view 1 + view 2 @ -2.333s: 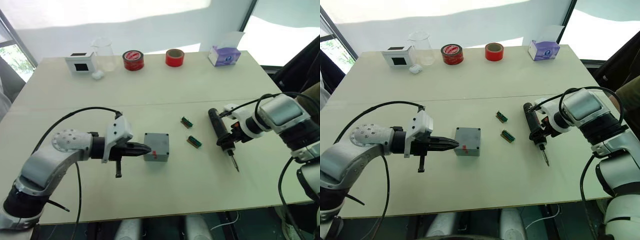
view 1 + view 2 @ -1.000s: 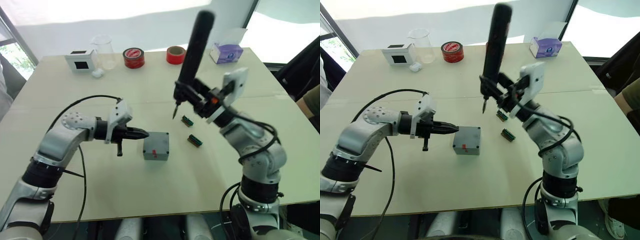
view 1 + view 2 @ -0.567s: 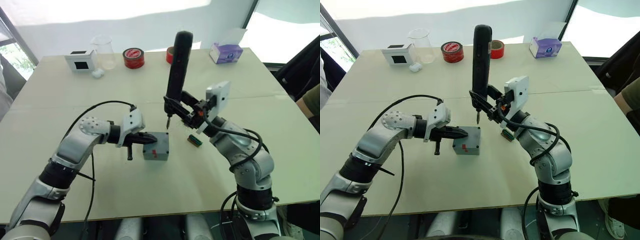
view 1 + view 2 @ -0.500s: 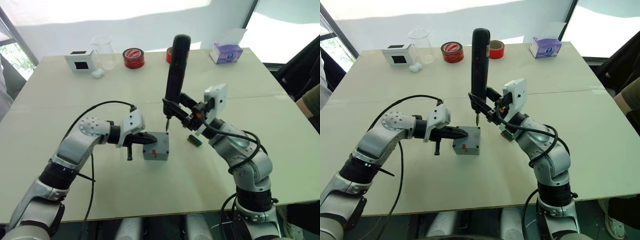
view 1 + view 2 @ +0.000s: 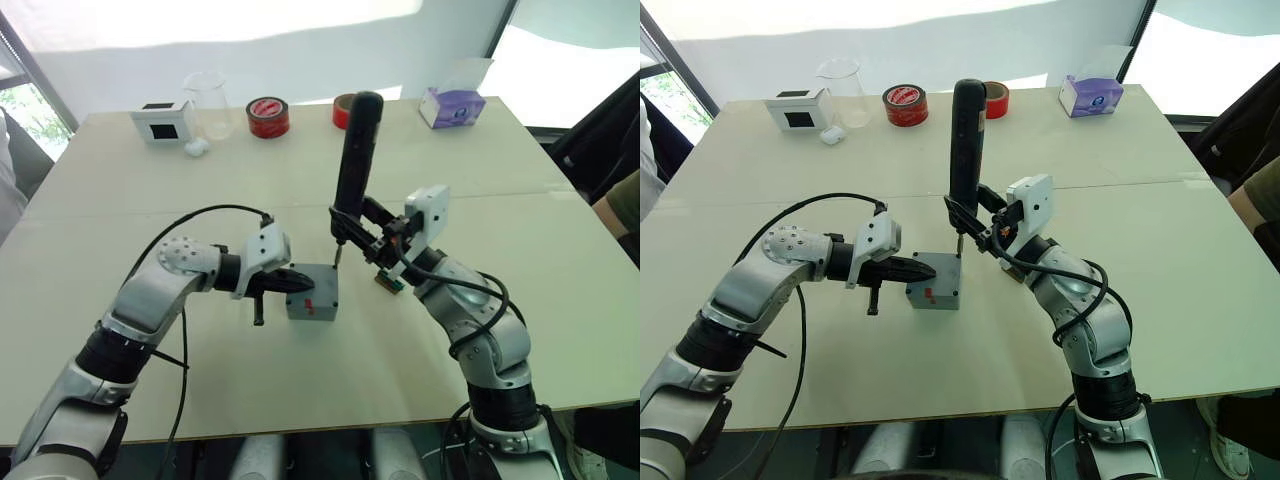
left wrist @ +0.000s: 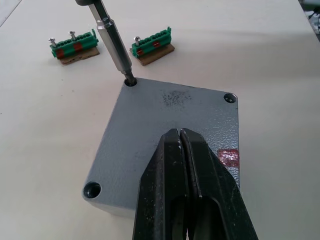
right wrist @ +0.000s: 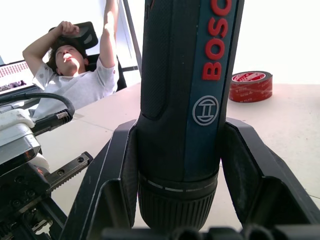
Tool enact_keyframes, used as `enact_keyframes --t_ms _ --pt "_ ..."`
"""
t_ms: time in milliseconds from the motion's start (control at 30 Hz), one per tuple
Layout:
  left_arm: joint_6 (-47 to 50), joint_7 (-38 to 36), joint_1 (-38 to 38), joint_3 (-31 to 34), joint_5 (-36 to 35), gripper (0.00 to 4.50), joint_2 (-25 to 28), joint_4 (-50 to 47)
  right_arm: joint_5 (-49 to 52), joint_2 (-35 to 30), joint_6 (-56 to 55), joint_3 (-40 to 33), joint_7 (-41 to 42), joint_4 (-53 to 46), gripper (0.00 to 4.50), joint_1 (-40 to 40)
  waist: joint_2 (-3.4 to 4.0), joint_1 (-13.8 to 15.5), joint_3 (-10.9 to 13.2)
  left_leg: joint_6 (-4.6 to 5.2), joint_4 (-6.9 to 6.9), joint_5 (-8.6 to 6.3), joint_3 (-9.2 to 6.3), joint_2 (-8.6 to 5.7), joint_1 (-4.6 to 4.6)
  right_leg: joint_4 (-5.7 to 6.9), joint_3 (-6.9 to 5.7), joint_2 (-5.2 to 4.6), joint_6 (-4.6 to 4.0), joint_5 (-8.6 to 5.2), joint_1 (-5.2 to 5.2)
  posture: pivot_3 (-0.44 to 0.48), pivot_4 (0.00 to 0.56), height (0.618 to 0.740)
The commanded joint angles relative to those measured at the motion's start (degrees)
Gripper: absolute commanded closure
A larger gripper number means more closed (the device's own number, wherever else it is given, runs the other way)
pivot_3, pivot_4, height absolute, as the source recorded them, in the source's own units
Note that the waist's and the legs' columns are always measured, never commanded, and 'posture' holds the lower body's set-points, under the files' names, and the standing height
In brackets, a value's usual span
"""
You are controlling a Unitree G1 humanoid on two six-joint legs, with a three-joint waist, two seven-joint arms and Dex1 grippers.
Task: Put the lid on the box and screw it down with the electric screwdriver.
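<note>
The grey box (image 5: 312, 292) stands mid-table with a red mark (image 6: 229, 156) on its side. The lid (image 6: 170, 115) lies flat on top of it, with screw holes at its corners. My left gripper (image 6: 180, 135) is shut, and its black tips lie over the lid's left part. My right gripper (image 7: 180, 170) is shut on the electric screwdriver (image 5: 354, 160). The tool is held nearly upright, and its metal bit (image 6: 116, 50) sits in the lid's far corner hole.
Two green terminal blocks (image 6: 73, 44) (image 6: 152, 45) lie just right of the box. Along the table's far edge stand a white box with a black face (image 5: 162, 122), a beaker (image 5: 207, 104), two red tape rolls (image 5: 267, 117) (image 5: 993, 97) and a purple tissue box (image 5: 450, 105). A person (image 7: 75, 75) sits to the left of the table.
My right arm lifted the screwdriver off the table, swung it upright and lowered its bit into the lid's corner hole. The left gripper stayed shut at the box.
</note>
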Motion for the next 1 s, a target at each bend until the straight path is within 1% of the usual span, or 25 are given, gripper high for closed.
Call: enact_keyframes --t_ms 33,100,167,267,400,633,733,800,1000 --pt "1.62 -0.11 1.40 -0.71 0.69 4.50 0.85 -0.54 -3.20 -1.35 -3.07 2.45 1.32 -0.88 2.71 1.60 0.00 0.00 -0.02 0.00 0.00 0.00 0.00 0.00 0.02 0.00 0.00 0.00 0.00 0.00 0.01 0.000 0.150 0.740" --pt "1.62 -0.13 1.71 -0.84 0.96 4.50 1.01 -0.46 -4.14 -1.85 -3.27 3.76 1.73 -0.71 2.71 2.57 -0.03 -0.02 -0.07 0.03 -0.01 -0.02 0.01 0.00 0.14 0.00 0.00 0.00 0.00 0.00 0.13 0.000 0.150 0.740" --pt "1.57 -0.42 2.22 -0.79 0.86 4.50 1.25 -0.67 -4.79 -2.03 -0.91 4.33 0.32 0.05 2.71 3.02 -0.04 -0.02 -0.09 0.08 -0.03 -0.05 0.00 0.00 0.35 -0.02 0.00 0.00 -0.01 -0.01 0.36 0.000 0.150 0.740" --pt "1.80 -0.80 2.65 -0.46 0.49 4.50 1.50 -0.79 -4.84 -1.28 1.33 4.45 -1.47 0.80 2.71 2.93 -0.08 -0.02 -0.21 0.25 -0.12 -0.16 0.00 0.02 1.02 -0.19 0.00 0.01 -0.03 -0.06 1.05 0.000 0.150 0.740" --pt "1.28 -0.77 2.92 -0.43 0.95 4.50 1.56 0.08 -6.31 -1.74 1.12 6.12 -1.74 1.17 2.71 4.16 -0.26 0.07 -0.59 0.26 -0.12 -0.17 -0.02 0.02 1.12 -0.20 0.00 0.01 -0.05 -0.10 1.13 0.000 0.150 0.740" --pt "1.10 -0.53 3.78 -0.56 1.31 4.50 1.65 0.05 -9.33 -3.33 -0.56 7.81 -0.95 1.71 2.71 6.91 -0.32 0.07 -1.23 0.28 -0.13 -0.19 -0.03 0.02 1.17 -0.22 0.00 0.01 -0.09 -0.12 1.18 0.000 0.150 0.740" --pt "1.33 -0.38 3.96 -0.69 1.39 4.50 1.68 -0.26 -10.58 -4.09 -1.94 8.53 -0.54 2.48 2.71 8.28 -0.36 0.12 -1.27 0.32 -0.17 -0.22 -0.03 0.02 1.46 -0.28 0.00 0.01 -0.11 -0.15 1.48 0.000 0.150 0.740" --pt "1.63 -0.32 3.98 -0.72 1.32 4.50 1.70 -0.57 -10.45 -3.89 -1.99 8.49 -0.74 2.65 2.71 8.79 -0.40 0.11 -1.34 0.44 -0.25 -0.32 -0.03 0.03 1.95 -0.39 -0.01 -0.01 -0.11 -0.29 1.98 0.000 0.150 0.740" --pt "1.39 -0.35 3.76 -1.26 1.98 4.50 1.61 -0.03 -12.08 -3.92 -1.30 9.92 -1.61 3.41 2.71 8.04 -0.41 0.12 -1.54 0.44 -0.26 -0.33 -0.07 0.02 1.97 -0.38 -0.02 -0.04 -0.10 -0.31 1.98 0.000 0.150 0.740"
